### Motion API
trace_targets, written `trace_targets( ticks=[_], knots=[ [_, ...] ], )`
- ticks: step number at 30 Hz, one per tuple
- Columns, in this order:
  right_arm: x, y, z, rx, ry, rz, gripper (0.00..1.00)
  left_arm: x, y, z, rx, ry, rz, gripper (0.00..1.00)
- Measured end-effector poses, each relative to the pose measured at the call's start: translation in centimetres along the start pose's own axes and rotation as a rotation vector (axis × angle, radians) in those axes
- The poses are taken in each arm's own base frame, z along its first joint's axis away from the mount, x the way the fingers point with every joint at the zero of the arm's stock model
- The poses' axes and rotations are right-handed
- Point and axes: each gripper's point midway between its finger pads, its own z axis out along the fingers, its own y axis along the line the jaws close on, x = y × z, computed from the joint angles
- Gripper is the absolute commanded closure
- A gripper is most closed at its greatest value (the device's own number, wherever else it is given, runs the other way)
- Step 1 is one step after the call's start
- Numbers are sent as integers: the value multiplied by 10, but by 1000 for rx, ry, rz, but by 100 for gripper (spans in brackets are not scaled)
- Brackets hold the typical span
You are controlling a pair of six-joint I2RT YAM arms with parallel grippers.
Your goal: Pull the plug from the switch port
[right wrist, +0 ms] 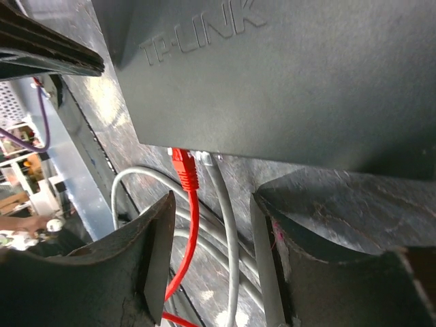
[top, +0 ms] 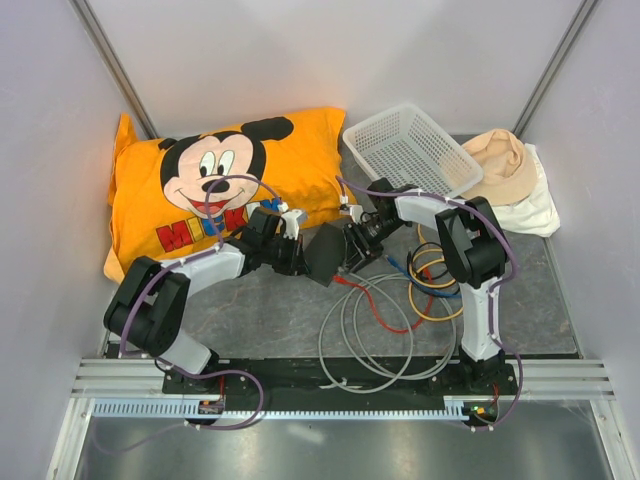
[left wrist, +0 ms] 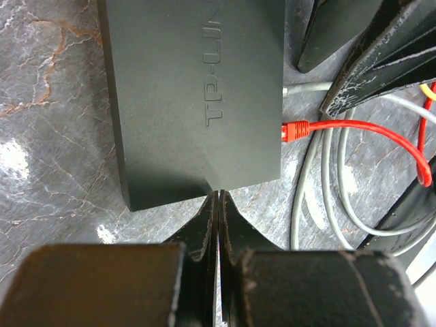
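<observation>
My left fingers [left wrist: 197,235] are pressed together, with only a thin seam between them. Their tips meet the near edge of the switch [left wrist: 191,88], close to its middle. I cannot tell whether they nip any of it or only rest against it.

My right fingers [right wrist: 153,259] stand apart, one on each side of the two leads that leave the switch. Their tips are just short of its socket edge and touch neither lead. Between them runs the red cable [right wrist: 193,231], and just beside it the grey cable [right wrist: 228,225].

The red plug [right wrist: 184,167] is seated in its port, with the grey cable's connector in the next socket. From the left wrist the same plug juts from the side of the box. The dark right fingers hang just beyond it, with the grey cable passing under one of them.

The switch lies flat on the marbled counter [left wrist: 48,102], logo side up, between the two arms. From above, both cables curl in loose loops toward the near edge, beside a yellow and blue coil [top: 432,280]. Farther back lie an orange pillow [top: 215,190] and a white basket [top: 405,150].
</observation>
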Motion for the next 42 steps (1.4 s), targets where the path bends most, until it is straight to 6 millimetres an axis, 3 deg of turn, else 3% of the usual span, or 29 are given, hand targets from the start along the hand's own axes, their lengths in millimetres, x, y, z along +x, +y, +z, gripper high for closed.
trace_targets(
  ticks=[17,28,42],
  knots=[
    [-12,-1,7,-14,-25,81,52,9,7,7,-7,34,21,98],
    [-16,-7,8,20,-36,111,62,13,8,10,-9,50,17,98],
    [-21,-8,10,25,-45,186,62,21,7,16,-5,78,17,99]
  ],
)
